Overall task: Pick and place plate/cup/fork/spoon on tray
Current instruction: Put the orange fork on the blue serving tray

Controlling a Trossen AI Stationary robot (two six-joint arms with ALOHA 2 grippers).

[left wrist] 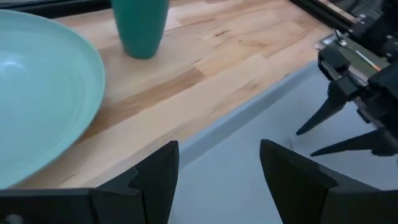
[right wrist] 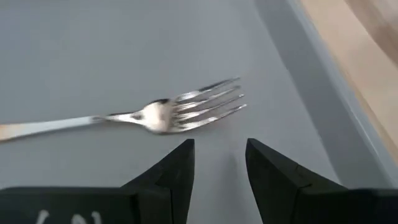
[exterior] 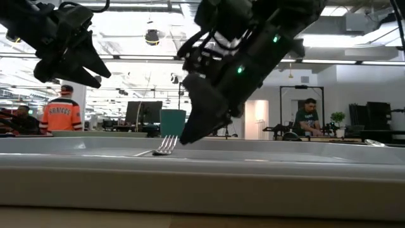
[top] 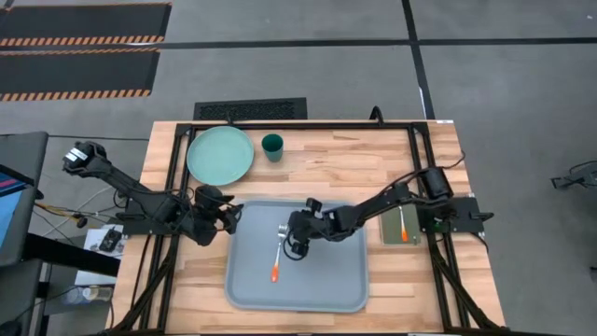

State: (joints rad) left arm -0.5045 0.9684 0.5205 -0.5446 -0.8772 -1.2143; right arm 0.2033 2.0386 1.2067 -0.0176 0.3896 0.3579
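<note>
The fork lies flat on the floor of the blue-grey tray, tines toward the far edge and orange handle toward the near edge. My right gripper is open just above the tray beside the tines and touches nothing; it also shows in the high view. My left gripper is open and empty over the tray's far left rim. The mint-green plate and the teal cup stand on the table at the far left. The spoon lies on a grey-green pad to the right of the tray.
A black frame runs round the wooden table top. Bare wood lies between the cup and the right arm's base. In the low view, people show in the room beyond the table.
</note>
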